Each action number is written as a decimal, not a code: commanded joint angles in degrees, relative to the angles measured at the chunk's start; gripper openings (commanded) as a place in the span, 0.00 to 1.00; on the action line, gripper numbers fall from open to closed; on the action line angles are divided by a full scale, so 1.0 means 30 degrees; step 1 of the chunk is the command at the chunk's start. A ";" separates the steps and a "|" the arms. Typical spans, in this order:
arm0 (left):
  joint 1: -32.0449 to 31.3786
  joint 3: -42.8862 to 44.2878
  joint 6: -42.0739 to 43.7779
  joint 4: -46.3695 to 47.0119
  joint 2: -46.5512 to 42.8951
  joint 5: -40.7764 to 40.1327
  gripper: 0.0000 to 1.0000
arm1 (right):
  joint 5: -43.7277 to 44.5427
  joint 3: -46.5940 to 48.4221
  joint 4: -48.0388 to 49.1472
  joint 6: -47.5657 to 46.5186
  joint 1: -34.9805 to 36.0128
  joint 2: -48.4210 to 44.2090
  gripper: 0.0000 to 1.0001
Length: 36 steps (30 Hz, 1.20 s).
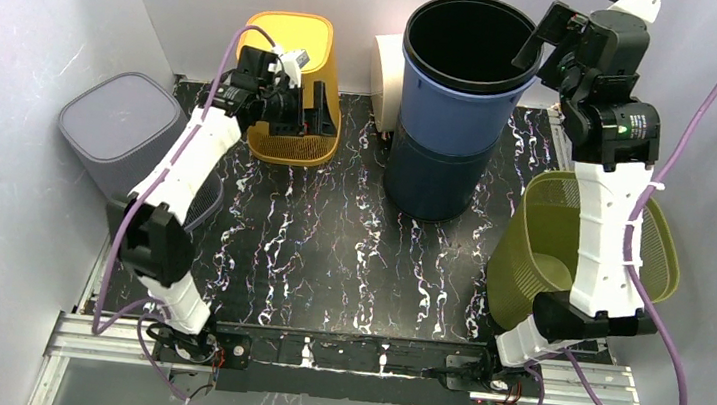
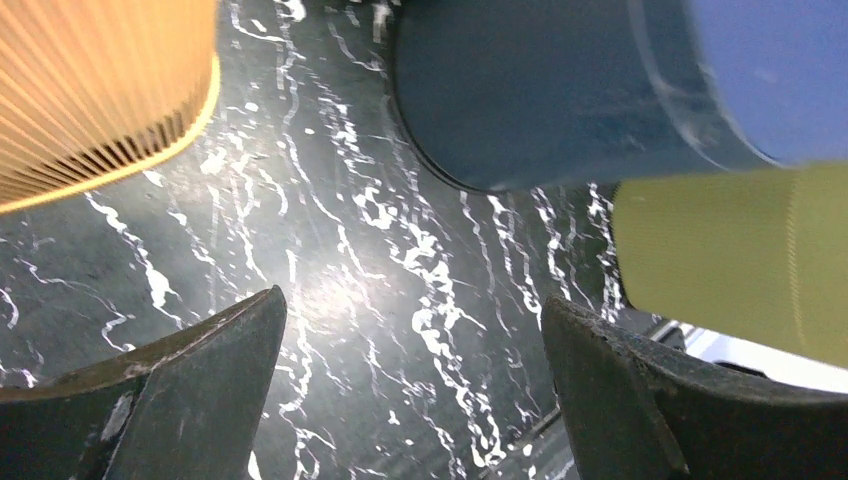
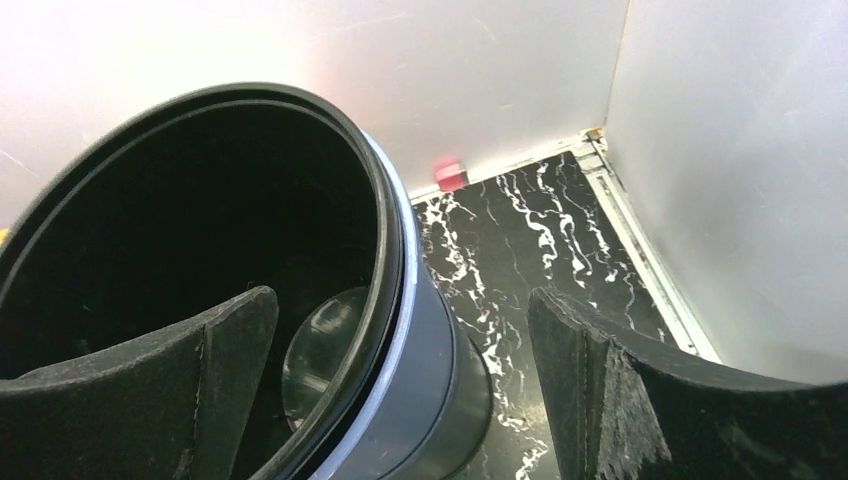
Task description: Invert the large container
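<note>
Right gripper – fingers spread wide, nothing held. It hangs at the right side of the large container's mouth. In the right wrist view the gripper straddles the rim: one finger over the dark interior, the other outside over the tabletop. Whether it touches the rim, I cannot tell.

Left gripper – fingers also spread wide, empty, held in front of the yellow basket. Its wrist view shows bare tabletop between the fingers.

Large container: blue, lighter above and darker below, upright with its mouth up, at the far middle of the table.

Surface: black with white marbling. Pale walls close in the left, far and right sides.

Edges and room:
- Grey bin at the left wall, beside the left arm.
- Olive mesh basket at the right edge, near the container's base; the right arm rises in front of it.
- White object behind the container, between it and the yellow basket.
- An open stretch of tabletop lies in front of the container, between the two arms.
</note>
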 commanded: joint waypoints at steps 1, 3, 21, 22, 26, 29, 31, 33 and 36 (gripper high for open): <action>-0.1398 -0.0809 -0.0585 -0.1301 -0.3540 -0.0234 0.98 | -0.2894 0.1223 0.1003 0.1007 -0.1403 0.0054 0.93; -0.1872 -0.1569 -0.1257 -0.1186 -0.4570 -0.0231 0.98 | -0.3438 0.1287 0.0941 0.1140 -0.1712 0.0286 0.85; -0.2775 -0.4732 -0.2522 -0.1230 -0.8201 -0.0396 0.98 | -0.5295 0.0988 0.0782 0.0580 -0.1856 0.1456 0.31; -0.2790 -0.4972 -0.2552 -0.1010 -0.8274 -0.0389 0.98 | -0.5042 0.0975 0.0671 0.0546 -0.1873 0.1526 0.27; -0.2800 -0.6002 -0.2586 -0.0521 -0.8215 -0.0454 0.98 | -0.4158 0.1405 0.0636 0.0263 -0.1847 0.1581 0.06; -0.2807 -0.6285 -0.2704 -0.0194 -0.8115 -0.0252 0.98 | -0.4107 0.2539 0.0631 0.0240 -0.1865 0.1781 0.00; -0.2793 -0.6221 -0.2685 -0.0184 -0.8055 -0.0252 0.98 | -0.3971 0.3361 0.0534 0.0354 -0.1849 0.1968 0.00; -0.2800 -0.6034 -0.2636 -0.0247 -0.7914 -0.0303 0.98 | -0.3845 0.3644 0.0738 0.0403 -0.1854 0.1918 0.00; -0.2800 -0.5554 -0.2590 -0.0448 -0.7657 -0.0224 0.98 | -0.3711 0.3624 0.1468 0.0536 -0.1864 0.1548 0.00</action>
